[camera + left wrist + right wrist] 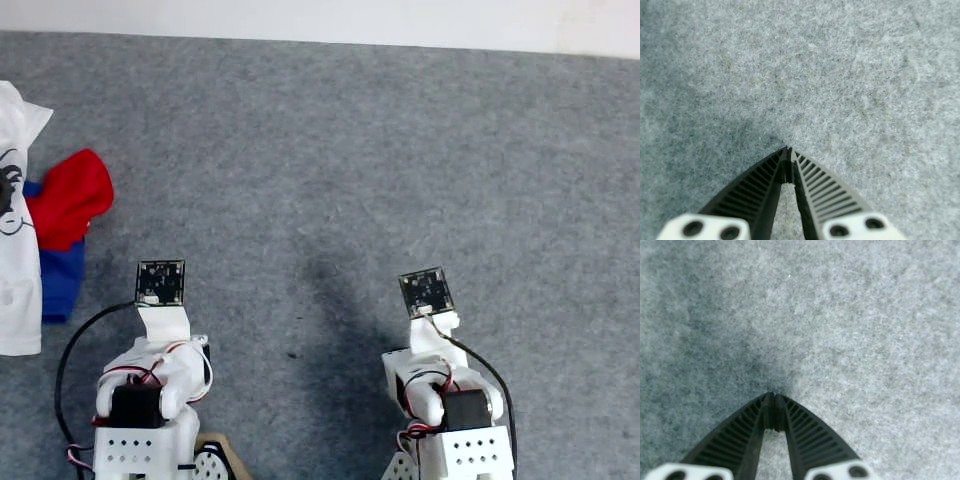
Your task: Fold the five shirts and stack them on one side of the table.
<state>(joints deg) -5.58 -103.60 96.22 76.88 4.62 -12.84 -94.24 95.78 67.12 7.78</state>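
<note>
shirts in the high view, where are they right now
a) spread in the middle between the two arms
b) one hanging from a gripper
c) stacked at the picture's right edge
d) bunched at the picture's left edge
d: the white shirt, red shirt and blue shirt lie bunched together at the left edge of the high view, while the left gripper and right gripper are shut on nothing over the grey mat.

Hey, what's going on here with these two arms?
Nothing is being handled right now. The left gripper and right gripper are both shut, held over the bare grey table. A white shirt, a red shirt and a blue shirt lie heaped at one side edge.
</note>
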